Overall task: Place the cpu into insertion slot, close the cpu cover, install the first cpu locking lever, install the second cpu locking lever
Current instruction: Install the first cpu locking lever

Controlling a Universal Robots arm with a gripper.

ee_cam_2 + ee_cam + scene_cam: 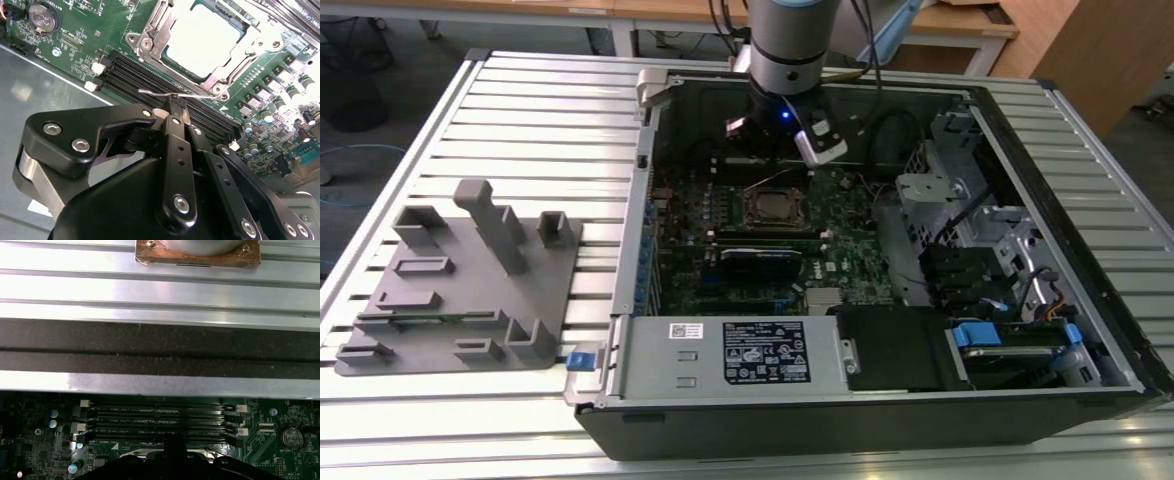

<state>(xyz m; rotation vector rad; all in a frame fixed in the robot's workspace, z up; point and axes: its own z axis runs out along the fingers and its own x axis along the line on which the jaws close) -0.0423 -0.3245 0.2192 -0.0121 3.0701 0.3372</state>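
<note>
Black metal gripper [178, 103], jointed linkage with bright screw heads, matt finish. Its two slim fingers are pinched almost together on a thin silvery bent-wire cpu locking lever [152, 93], which lies crosswise at the tips. Whether this is the first or the second lever cannot be told.

Small flat square cpu [202, 40], pale silver metal top, glaring under light, seated in the insertion slot [753, 208].

Thin square silvery cpu cover [150, 35], stamped metal frame with a large window, lying down flat around the cpu.

Green circuit board [80, 45], glossy, with white print and small cylindrical capacitors, surrounding the slot.

Long narrow black memory slots [160, 419], four in parallel with white end clips, between the gripper and the slot.

Round silver coin battery [42, 17], set in the board well apart from the slot.

Grey cylindrical robot arm [787, 50], upright, descending into the open case with a blue light at the wrist, on the far side of the slot.

Black computer case [854, 425], lying open on its side.

Silver sheet-metal power supply box [734, 355] with a white label, at the case's near edge.

Ribbed aluminium table [547, 110], long parallel slats, under the case.

Grey moulded fixture plate [454, 290] with upright posts, on the table at the exterior view's left.
</note>
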